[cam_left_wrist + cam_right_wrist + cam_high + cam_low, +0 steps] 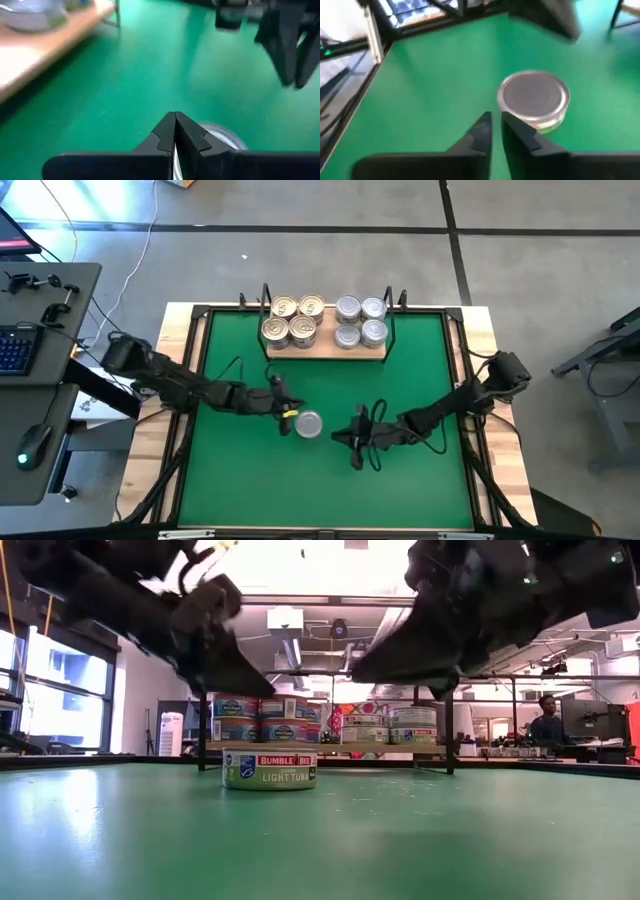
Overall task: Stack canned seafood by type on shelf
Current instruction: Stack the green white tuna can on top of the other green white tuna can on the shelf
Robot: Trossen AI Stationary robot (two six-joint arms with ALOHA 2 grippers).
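Your left claw is closed and holds nothing, just beside the lone can. Your right claw is open a crack, near it.

mat: green | shelf: light wood, black wire ends | shelf tins: gold lids left, silver lids right | loose tin: silver lid, red/green label | arms: black
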